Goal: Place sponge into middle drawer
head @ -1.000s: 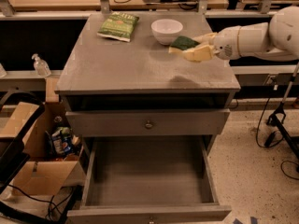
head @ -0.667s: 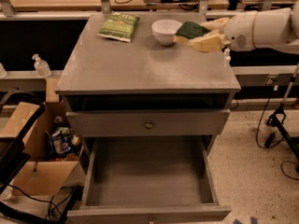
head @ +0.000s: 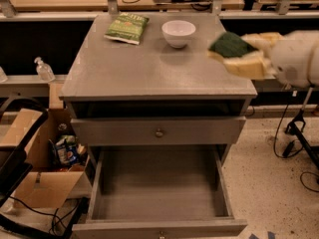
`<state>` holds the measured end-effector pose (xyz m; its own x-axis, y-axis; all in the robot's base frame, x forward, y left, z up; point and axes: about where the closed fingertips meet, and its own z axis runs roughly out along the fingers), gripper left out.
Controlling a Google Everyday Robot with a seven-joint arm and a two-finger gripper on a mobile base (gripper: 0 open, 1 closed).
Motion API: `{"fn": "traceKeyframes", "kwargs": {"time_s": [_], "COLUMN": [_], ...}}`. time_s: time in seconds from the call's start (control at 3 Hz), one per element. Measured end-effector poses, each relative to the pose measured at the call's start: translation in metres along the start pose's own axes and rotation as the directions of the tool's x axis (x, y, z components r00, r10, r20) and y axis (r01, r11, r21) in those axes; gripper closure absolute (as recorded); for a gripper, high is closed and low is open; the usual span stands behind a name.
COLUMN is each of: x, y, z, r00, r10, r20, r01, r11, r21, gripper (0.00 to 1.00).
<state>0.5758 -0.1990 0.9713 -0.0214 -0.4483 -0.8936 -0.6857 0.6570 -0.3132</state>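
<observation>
Nearest, at the bottom centre of the frame: the middle drawer (head: 159, 193), pulled well out, plain grey inside. Just above it, the closed shallower drawer front (head: 199, 131) with a small knob, and then the grey table (head: 149, 73) top.

To do this step well: first carry the sponge forward past the front edge of the table, then lower it in front of the closed drawer front, and only then bring it over the middle of the open drawer. Better to stay away from the drawer's side walls and to release low, so as not to bounce the light foam out. Probably a long way to travel, from the right of the frame to the bottom centre.

At the right of the frame, over the table's right edge and seemingly lifted off its surface: the claw (head: 256, 54), closed on the sponge (head: 234, 51), green scrub layer turned up and to the left, yellow foam below. Reaching in from the right edge, roughly level, with the white arm (head: 299, 59) behind.

Farther back on the table: a white bowl (head: 178, 32) to the left of the sponge, and a green snack bag (head: 127, 28) in the upper left.
</observation>
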Motion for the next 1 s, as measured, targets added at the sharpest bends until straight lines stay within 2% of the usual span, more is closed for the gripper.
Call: {"fn": "traceKeyframes", "kwargs": {"time_s": [0.33, 0.67, 1.0], "x": [0.098, 0.217, 0.290], "y": [0.022, 0.065, 0.092], "z": [-0.028, -0.019, 0.000], "r00": [0.989, 0.954, 0.932], "r10": [0.057, 0.128, 0.176], "r20": [-0.137, -0.273, -0.316], "r01": [-0.048, -0.120, -0.183], "r11": [0.9966, 0.9918, 0.9831], "r21": [0.066, 0.043, 0.008], "gripper": [1.00, 1.00, 1.00]}}
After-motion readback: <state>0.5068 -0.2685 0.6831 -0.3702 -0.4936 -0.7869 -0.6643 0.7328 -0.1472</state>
